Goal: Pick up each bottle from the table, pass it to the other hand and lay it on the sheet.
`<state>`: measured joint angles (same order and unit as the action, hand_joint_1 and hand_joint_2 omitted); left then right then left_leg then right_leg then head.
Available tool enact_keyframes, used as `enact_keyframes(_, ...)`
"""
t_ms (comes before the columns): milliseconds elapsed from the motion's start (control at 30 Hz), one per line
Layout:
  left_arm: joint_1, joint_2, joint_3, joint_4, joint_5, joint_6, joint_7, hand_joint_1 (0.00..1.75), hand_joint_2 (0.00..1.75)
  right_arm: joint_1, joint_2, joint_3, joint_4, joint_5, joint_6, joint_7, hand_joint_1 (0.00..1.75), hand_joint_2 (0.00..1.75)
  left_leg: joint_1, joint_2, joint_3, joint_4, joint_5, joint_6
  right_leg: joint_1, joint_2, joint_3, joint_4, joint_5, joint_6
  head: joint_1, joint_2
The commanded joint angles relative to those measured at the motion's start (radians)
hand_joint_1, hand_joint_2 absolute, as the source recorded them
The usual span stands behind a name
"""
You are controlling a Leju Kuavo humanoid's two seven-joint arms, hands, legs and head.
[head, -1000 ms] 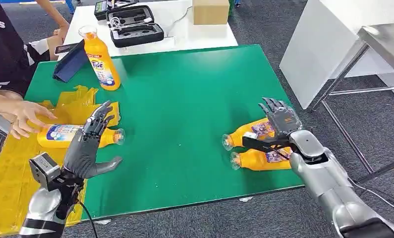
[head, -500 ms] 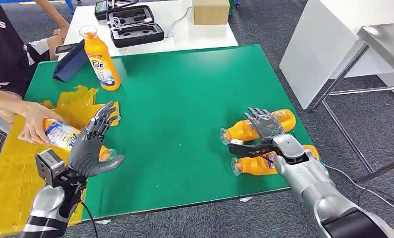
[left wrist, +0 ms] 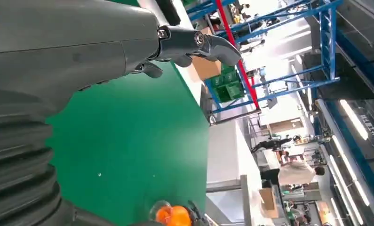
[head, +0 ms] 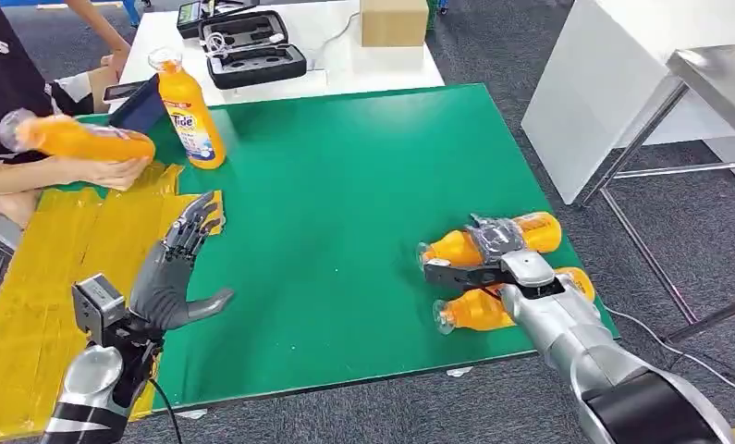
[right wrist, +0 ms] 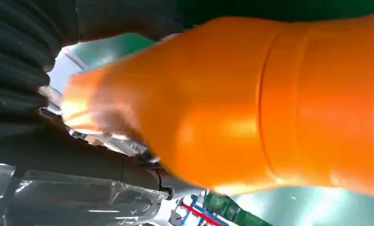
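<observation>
At about four o'clock on the green table [head: 345,185], two orange bottles lay on their sides with clear caps toward nine o'clock. The right hand [head: 493,248] lay over the upper bottle [head: 530,229], fingers draped across its labelled middle and thumb reaching out toward its neck; the right wrist view showed that orange body pressed close against the palm, so the hand appeared to be grasping it, the bottle still on the table. The lower bottle [head: 479,310] lay just beside it, partly behind the silver forearm. At eight o'clock the left hand [head: 174,268] was raised over the table's edge, fingers spread and thumb out, holding nothing. Beside it the yellow sheet [head: 40,287] covered the nine o'clock side. At ten o'clock a person's hand [head: 114,171] held a third bottle [head: 77,139] above the sheet. An upright detergent bottle [head: 188,111] stood at eleven o'clock, beside a dark blue folder [head: 132,111].
</observation>
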<state>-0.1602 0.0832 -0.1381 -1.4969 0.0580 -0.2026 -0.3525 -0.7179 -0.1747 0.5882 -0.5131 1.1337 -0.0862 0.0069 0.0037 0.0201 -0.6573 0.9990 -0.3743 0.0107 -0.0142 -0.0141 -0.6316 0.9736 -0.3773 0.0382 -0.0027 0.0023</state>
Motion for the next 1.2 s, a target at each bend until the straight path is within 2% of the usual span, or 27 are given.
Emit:
enact_keyframes(33, -0.021, -0.013, -0.012, 0.064, 0.001, 0.003, 0.008, 0.0, 1.75, -0.037, 0.023, 0.022, 0.107, -0.006, 0.002, 0.011, 1.19, 1.75, 0.0, -0.002, 0.005, 0.0, -0.002, -0.001, 0.0, 0.0, 0.005, 0.0, -0.002, -0.002, 0.0, 0.0)
enact_keyframes(67, -0.021, -0.013, -0.013, 0.065, 0.001, 0.003, 0.008, 0.0, 1.75, -0.036, 0.022, 0.022, 0.109, -0.003, -0.004, 0.014, 1.31, 1.75, 0.0, -0.002, 0.005, 0.0, -0.002, -0.001, 0.0, 0.0, 0.005, 0.0, -0.002, -0.001, 0.0, 0.0)
enact_keyframes(100, -0.021, -0.013, -0.014, 0.065, 0.001, 0.003, 0.008, 0.0, 1.75, -0.035, 0.021, 0.02, 0.11, -0.003, -0.008, 0.016, 1.29, 1.75, 0.0, -0.001, 0.004, 0.0, -0.001, -0.001, 0.0, 0.001, 0.004, 0.0, -0.001, -0.001, 0.0, 0.0)
enact_keyframes(200, -0.019, -0.012, -0.017, 0.065, 0.0, 0.004, 0.01, 0.0, 1.75, -0.032, 0.019, 0.025, 0.118, 0.008, -0.025, 0.022, 1.38, 1.75, 0.0, -0.002, 0.004, -0.001, -0.001, -0.001, 0.0, 0.0, 0.004, 0.0, -0.001, -0.001, 0.0, 0.0)
enact_keyframes(367, -0.015, -0.009, -0.021, 0.059, -0.002, 0.006, 0.013, 0.0, 1.75, -0.024, 0.022, 0.039, 0.121, 0.03, -0.05, 0.035, 1.34, 1.75, 0.0, -0.002, 0.004, -0.001, -0.002, -0.001, 0.0, 0.0, 0.004, -0.001, -0.002, -0.001, 0.0, 0.0)
enact_keyframes(467, -0.016, -0.009, -0.024, 0.059, -0.004, 0.008, 0.017, 0.0, 1.75, -0.019, 0.022, 0.043, 0.116, 0.05, -0.089, 0.055, 1.5, 1.75, 0.0, -0.002, 0.004, -0.001, -0.002, -0.001, 0.0, 0.0, 0.004, -0.001, -0.002, -0.001, 0.0, 0.0)
enact_keyframes(500, -0.017, -0.009, -0.026, 0.059, -0.004, 0.009, 0.019, 0.0, 1.75, -0.013, 0.021, 0.038, 0.107, 0.054, -0.118, 0.059, 1.71, 1.75, 0.001, -0.002, 0.007, 0.0, -0.003, -0.001, 0.0, 0.001, 0.006, 0.0, -0.003, -0.002, 0.0, 0.0)
enact_keyframes(533, -0.019, -0.009, -0.029, 0.058, -0.004, 0.009, 0.02, 0.0, 1.75, -0.004, 0.02, 0.023, 0.092, 0.063, -0.182, 0.069, 1.75, 1.75, 0.0, -0.002, 0.005, 0.0, -0.002, -0.001, 0.0, 0.0, 0.005, 0.0, -0.002, -0.001, 0.0, 0.0)
enact_keyframes(567, -0.019, -0.009, -0.029, 0.058, -0.004, 0.009, 0.02, 0.0, 1.75, -0.004, 0.02, 0.023, 0.092, 0.063, -0.182, 0.069, 1.75, 1.75, 0.0, -0.002, 0.005, -0.001, -0.002, -0.001, 0.0, 0.0, 0.005, -0.001, -0.002, -0.001, 0.0, 0.0)
enact_keyframes(700, -0.037, -0.013, -0.055, 0.053, -0.018, 0.011, 0.03, 0.0, 1.75, 0.052, 0.02, -0.082, -0.01, 0.071, -0.535, 0.084, 1.75, 1.75, 0.001, -0.003, 0.003, 0.0, -0.001, -0.001, 0.0, -0.001, 0.003, 0.0, -0.002, -0.001, 0.0, 0.0)
enact_keyframes(733, -0.044, -0.014, -0.066, 0.05, -0.025, 0.014, 0.034, 0.0, 1.75, 0.066, 0.021, -0.111, -0.04, 0.077, -0.581, 0.077, 1.75, 1.75, 0.001, -0.004, 0.005, 0.0, -0.002, -0.001, 0.0, -0.001, 0.005, 0.0, -0.003, -0.002, 0.0, 0.0)
enact_keyframes(767, -0.045, -0.016, -0.068, 0.049, -0.027, 0.016, 0.037, 0.0, 1.75, 0.066, 0.021, -0.114, -0.047, 0.077, -0.576, 0.077, 1.75, 1.75, 0.001, -0.003, 0.004, 0.0, -0.002, -0.001, 0.0, -0.001, 0.004, 0.0, -0.002, -0.002, 0.0, 0.0)
enact_keyframes(800, -0.05, -0.013, -0.075, 0.048, -0.029, 0.017, 0.038, 0.0, 1.75, 0.109, 0.016, -0.174, -0.172, 0.091, -0.612, 0.072, 1.75, 1.75, 0.0, -0.002, 0.002, 0.0, -0.001, -0.001, 0.0, 0.0, 0.002, 0.0, -0.002, -0.001, 0.0, 0.0)
enact_keyframes(833, -0.053, -0.013, -0.08, 0.047, -0.032, 0.017, 0.04, 0.0, 1.75, 0.139, 0.023, -0.224, -0.245, 0.091, -0.612, 0.051, 1.75, 1.75, 0.0, -0.003, 0.004, 0.001, -0.003, -0.001, 0.0, 0.0, 0.004, 0.001, -0.003, -0.002, 0.0, 0.0)
enact_keyframes(867, -0.057, -0.011, -0.092, 0.043, -0.037, 0.019, 0.044, 0.0, 1.75, 0.195, 0.066, -0.361, -0.366, 0.077, -0.612, -0.044, 1.75, 1.75, 0.0, -0.003, 0.003, 0.001, -0.002, -0.001, 0.0, -0.001, 0.003, 0.001, -0.002, -0.001, 0.0, 0.0)
enact_keyframes(933, -0.063, -0.006, -0.109, 0.036, -0.047, 0.023, 0.056, 0.0, 1.75, 0.234, 0.129, -0.474, -0.467, 0.006, -0.612, -0.17, 1.75, 1.75, 0.001, -0.003, 0.004, 0.001, -0.003, -0.001, 0.001, -0.001, 0.004, 0.001, -0.003, -0.002, 0.0, 0.0)
enact_keyframes(1033, -0.078, -0.001, -0.136, 0.035, -0.061, 0.025, 0.07, 0.0, 1.75, 0.276, 0.184, -0.512, -0.58, -0.119, -0.612, -0.269, 1.75, 1.75, 0.001, -0.001, 0.002, 0.001, -0.003, -0.001, 0.0, 0.001, 0.002, 0.002, -0.003, -0.002, 0.0, 0.0)
enact_keyframes(1100, -0.086, -0.001, -0.143, 0.038, -0.065, 0.028, 0.075, 0.0, 1.75, 0.282, 0.187, -0.492, -0.596, -0.169, -0.612, -0.274, 1.75, 1.75, 0.001, -0.001, 0.0, 0.0, -0.001, -0.001, 0.001, 0.0, -0.001, 0.001, -0.001, -0.001, 0.0, 0.0)
enact_keyframes(1167, -0.093, 0.003, -0.153, 0.041, -0.079, 0.038, 0.084, 0.0, 1.75, 0.292, 0.193, -0.474, -0.628, -0.34, -0.6, -0.317, 1.75, 1.75, 0.001, -0.004, 0.001, 0.001, -0.002, -0.001, 0.001, -0.002, 0.001, 0.001, -0.002, -0.002, 0.0, 0.0)
enact_keyframes(1200, -0.094, 0.003, -0.153, 0.041, -0.079, 0.038, 0.084, 0.0, 1.75, 0.292, 0.194, -0.469, -0.63, -0.339, -0.599, -0.316, 1.75, 1.75, 0.001, -0.005, 0.001, 0.001, -0.002, -0.001, 0.001, -0.003, 0.001, 0.001, -0.003, -0.002, 0.0, 0.0)
